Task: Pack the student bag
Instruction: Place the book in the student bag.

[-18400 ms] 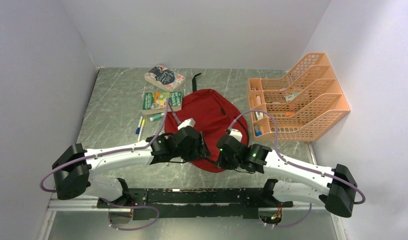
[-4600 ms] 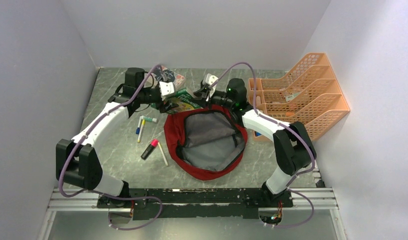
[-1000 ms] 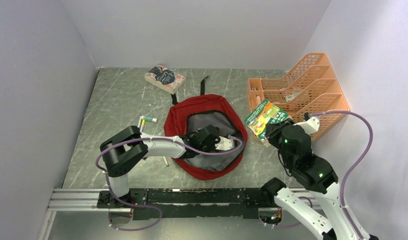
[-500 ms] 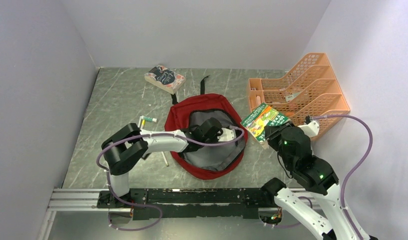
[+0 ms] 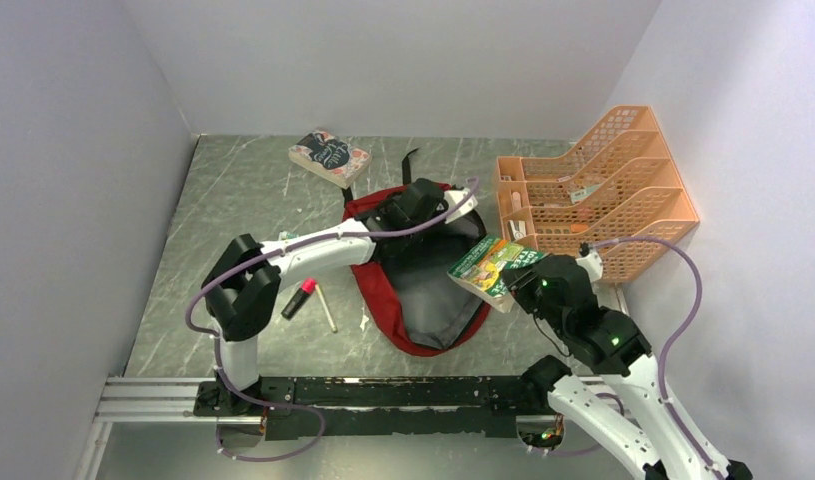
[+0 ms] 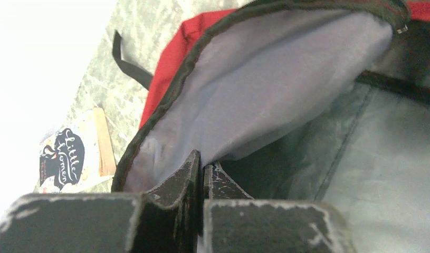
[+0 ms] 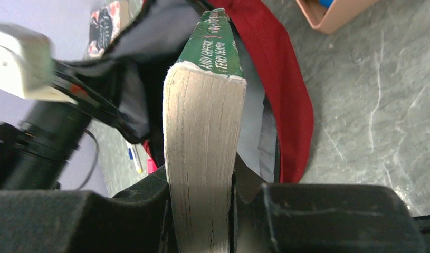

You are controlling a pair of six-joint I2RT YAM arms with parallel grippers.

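Observation:
The student bag point(image 5: 381, 300) is a dark red backpack lying open in the middle of the table, its grey lining point(image 6: 265, 89) showing. My left gripper point(image 5: 463, 212) is shut on the edge of that lining point(image 6: 201, 161) and holds the upper flap raised toward the back. My right gripper point(image 5: 513, 280) is shut on a thick green paperback point(image 5: 488, 265). The book hangs over the bag's right rim, its green spine point(image 7: 212, 42) pointing into the opening and its page edge point(image 7: 202, 158) between the jaws. Red fabric point(image 7: 286, 105) lies just in front of the book.
An orange mesh file organizer point(image 5: 593, 190) stands at the right. A floral "Little Women" book point(image 5: 328, 157) lies at the back, also in the left wrist view point(image 6: 70, 158). A pink marker point(image 5: 298, 298) and a white pen point(image 5: 326, 307) lie left of the bag.
My left gripper shut on the bag's lining and pulled the flap up toward the back. My right gripper carried the green book left, from near the organizer to over the bag's rim.

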